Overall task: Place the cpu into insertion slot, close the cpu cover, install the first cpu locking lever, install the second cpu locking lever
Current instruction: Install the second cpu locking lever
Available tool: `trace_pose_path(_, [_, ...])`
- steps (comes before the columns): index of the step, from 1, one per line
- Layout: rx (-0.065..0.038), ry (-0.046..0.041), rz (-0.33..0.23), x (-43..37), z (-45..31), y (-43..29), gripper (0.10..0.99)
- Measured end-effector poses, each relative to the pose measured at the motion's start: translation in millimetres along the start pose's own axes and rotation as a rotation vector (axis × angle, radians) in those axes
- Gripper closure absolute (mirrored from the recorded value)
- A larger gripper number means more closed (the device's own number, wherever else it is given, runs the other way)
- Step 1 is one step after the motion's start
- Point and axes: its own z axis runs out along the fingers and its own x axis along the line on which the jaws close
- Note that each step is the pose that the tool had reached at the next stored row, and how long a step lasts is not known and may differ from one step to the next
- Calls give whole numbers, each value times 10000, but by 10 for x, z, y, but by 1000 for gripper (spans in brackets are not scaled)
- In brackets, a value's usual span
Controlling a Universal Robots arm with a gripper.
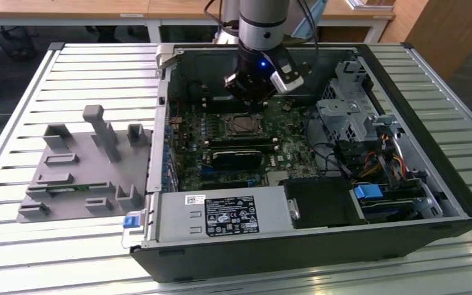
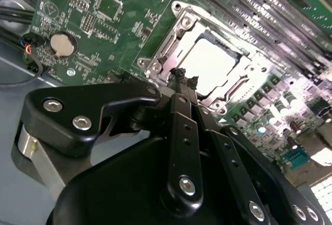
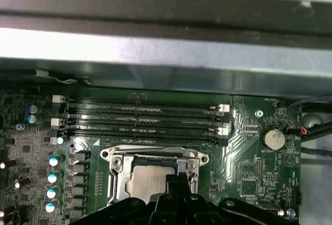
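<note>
— Centre of the exterior view, item one?
— Gripper (image 1: pixel 257 98), fingers together, nothing held, poised above the slot (image 1: pixel 240 125).
— Item two?
— Cpu (image 2: pixel 210 64), seated in the slot; cover (image 2: pixel 179 33) down around it, in both wrist views, mid-frame.
</note>
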Motion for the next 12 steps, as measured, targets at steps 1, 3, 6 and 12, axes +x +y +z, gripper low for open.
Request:
trace_pose_path(1, [0, -1, 0, 0, 0, -5, 980])
trace_pose_path(3, [2, 1, 2, 0, -12, -5, 980])
trace_pose_path(6, [0, -1, 1, -2, -65, -2, 980])
trace_pose_path(12, [0, 0, 1, -1, -94, -33, 980])
